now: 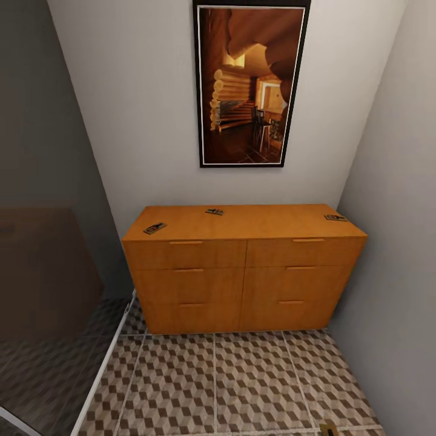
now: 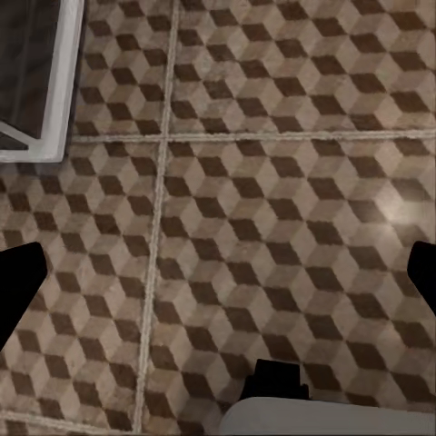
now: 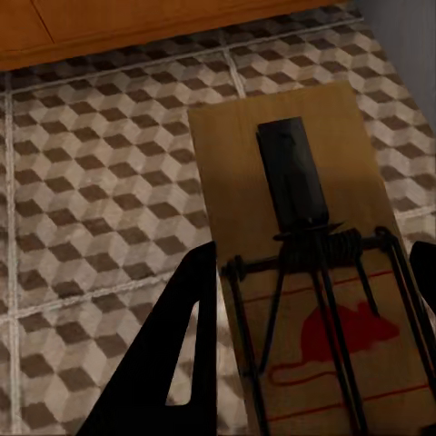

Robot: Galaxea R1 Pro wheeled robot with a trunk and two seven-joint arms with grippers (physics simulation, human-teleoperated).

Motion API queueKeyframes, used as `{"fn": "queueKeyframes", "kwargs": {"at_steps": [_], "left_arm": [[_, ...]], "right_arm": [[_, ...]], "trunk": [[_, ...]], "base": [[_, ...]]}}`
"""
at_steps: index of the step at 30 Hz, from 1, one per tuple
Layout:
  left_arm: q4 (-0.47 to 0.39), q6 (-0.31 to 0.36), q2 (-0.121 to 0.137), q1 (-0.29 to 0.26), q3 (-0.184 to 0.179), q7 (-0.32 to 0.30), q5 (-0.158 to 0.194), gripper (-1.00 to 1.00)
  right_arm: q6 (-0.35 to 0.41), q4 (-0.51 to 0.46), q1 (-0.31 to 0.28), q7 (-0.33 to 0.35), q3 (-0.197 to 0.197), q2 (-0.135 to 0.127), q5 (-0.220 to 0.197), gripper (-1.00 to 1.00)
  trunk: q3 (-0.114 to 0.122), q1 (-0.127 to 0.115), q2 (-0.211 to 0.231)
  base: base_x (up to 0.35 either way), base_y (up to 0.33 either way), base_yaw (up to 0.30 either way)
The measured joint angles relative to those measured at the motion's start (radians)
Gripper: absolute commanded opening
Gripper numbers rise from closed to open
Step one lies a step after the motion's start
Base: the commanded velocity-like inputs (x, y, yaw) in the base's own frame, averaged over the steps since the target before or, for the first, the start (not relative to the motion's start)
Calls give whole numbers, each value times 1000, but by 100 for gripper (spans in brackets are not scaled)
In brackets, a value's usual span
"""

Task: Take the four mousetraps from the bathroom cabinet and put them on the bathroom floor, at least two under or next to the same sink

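The orange-brown cabinet (image 1: 242, 272) stands against the far wall. Three mousetraps lie on its top: one at the left front (image 1: 154, 228), one at the middle back (image 1: 214, 211), one at the right (image 1: 335, 217). My right gripper (image 3: 313, 263) is shut on another mousetrap (image 3: 291, 182), a tan board with a dark spring bar and a red mouse print, held above the cube-patterned bathroom floor (image 3: 100, 200) near the cabinet's base. That board's edge shows at the head view's bottom (image 1: 329, 429). My left gripper (image 2: 218, 272) is open over bare floor tiles (image 2: 272, 182).
A glass partition with a white frame (image 1: 103, 369) closes off the left side; its frame corner (image 2: 50, 91) appears in the left wrist view. A grey wall (image 1: 393, 272) runs along the right. A framed picture (image 1: 249, 85) hangs above the cabinet.
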Motion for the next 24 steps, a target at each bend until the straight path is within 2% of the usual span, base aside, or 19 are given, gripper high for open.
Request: {"fn": "queueKeyframes", "kwargs": {"at_steps": [4, 8, 11, 24], "left_arm": [[-11, 0, -1, 0, 0, 34, 8, 100], [-6, -1, -1, 0, -1, 39, 9, 100], [20, -6, 1, 0, -3, 39, 10, 100], [24, -9, 1, 0, -6, 39, 8, 100]], "right_arm": [[-5, -4, 4, 2, 2, 19, -18, -100], [-9, -3, 5, 6, 7, 44, -18, -100], [-11, -3, 5, 7, 3, 48, -20, -100], [-17, -5, 5, 11, 5, 41, -19, -100]], "trunk": [[0, 0, 0], [0, 0, 0], [0, 0, 0], [0, 0, 0]], "base": [[0, 0, 0], [0, 0, 0], [0, 0, 0], [0, 0, 0]]}}
